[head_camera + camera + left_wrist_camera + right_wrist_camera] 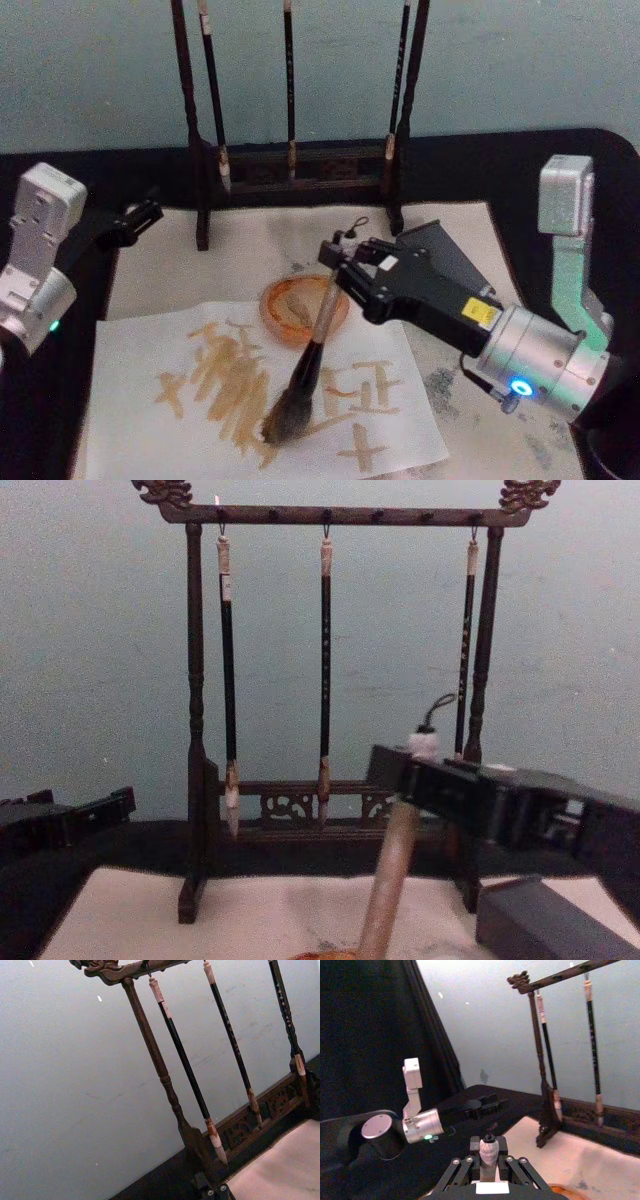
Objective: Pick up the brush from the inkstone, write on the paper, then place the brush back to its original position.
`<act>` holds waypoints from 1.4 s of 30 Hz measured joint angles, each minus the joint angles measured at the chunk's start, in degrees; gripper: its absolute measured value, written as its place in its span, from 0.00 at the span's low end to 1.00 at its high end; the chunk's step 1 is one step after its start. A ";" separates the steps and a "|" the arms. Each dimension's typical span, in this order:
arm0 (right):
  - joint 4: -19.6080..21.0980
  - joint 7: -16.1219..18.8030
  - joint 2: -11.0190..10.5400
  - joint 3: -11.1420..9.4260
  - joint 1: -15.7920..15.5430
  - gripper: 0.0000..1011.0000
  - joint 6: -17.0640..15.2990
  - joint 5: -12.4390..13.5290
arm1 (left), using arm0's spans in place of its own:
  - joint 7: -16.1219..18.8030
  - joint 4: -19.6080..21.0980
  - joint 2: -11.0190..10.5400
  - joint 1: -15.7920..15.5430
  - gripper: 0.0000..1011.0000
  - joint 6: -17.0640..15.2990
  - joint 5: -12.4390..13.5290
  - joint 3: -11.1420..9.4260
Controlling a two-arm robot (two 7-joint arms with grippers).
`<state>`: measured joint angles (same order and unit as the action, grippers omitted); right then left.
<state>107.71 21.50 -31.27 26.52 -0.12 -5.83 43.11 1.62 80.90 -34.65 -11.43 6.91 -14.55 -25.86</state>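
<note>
My right gripper is shut on the pale handle of the brush, just below its white end cap. The brush slants down and to the left, and its bushy bristles touch the paper, a white sheet covered in tan strokes. From the chest, the handle hangs below the gripper. The end cap sits between the fingers in the right wrist view. The dark grey inkstone lies behind my right gripper, also seen at lower right. My left gripper is parked at the left, off the paper.
A carved wooden rack with slim black brushes stands at the back. An orange dish sits just above the paper. A cream mat underlies everything. A black cylinder at the left is a joint of my left arm.
</note>
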 joint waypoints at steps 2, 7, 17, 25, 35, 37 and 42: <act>0.19 -0.15 -0.21 -0.37 -0.25 0.20 0.15 0.09 | 0.01 0.00 0.00 0.00 0.99 0.00 0.00 0.00; 0.84 -0.42 -0.81 -1.61 -1.06 0.20 0.66 0.44 | 0.00 0.00 0.00 0.00 0.99 0.00 0.00 0.00; 1.96 -0.77 -1.63 -3.64 -2.62 0.20 1.50 1.05 | 0.00 0.00 0.00 0.00 0.99 0.00 0.00 0.00; 2.58 -0.40 -1.30 -3.73 -2.41 0.20 1.50 1.71 | 0.00 0.00 0.00 0.00 0.99 0.00 0.00 0.00; 1.85 -0.31 0.94 -3.01 0.23 0.20 2.08 2.37 | 0.00 0.00 0.00 0.00 0.99 0.00 0.00 0.00; 1.22 -0.46 1.55 -2.88 1.09 0.20 2.05 2.66 | 0.00 0.00 0.00 0.00 0.99 0.00 0.00 0.00; -0.12 -1.03 2.63 -2.83 2.64 0.20 2.02 3.16 | 0.00 0.00 0.00 0.00 0.99 0.00 0.00 0.00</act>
<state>107.59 20.47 -28.64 23.69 2.52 -3.81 46.26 1.62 80.90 -34.65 -11.43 6.91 -14.55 -25.86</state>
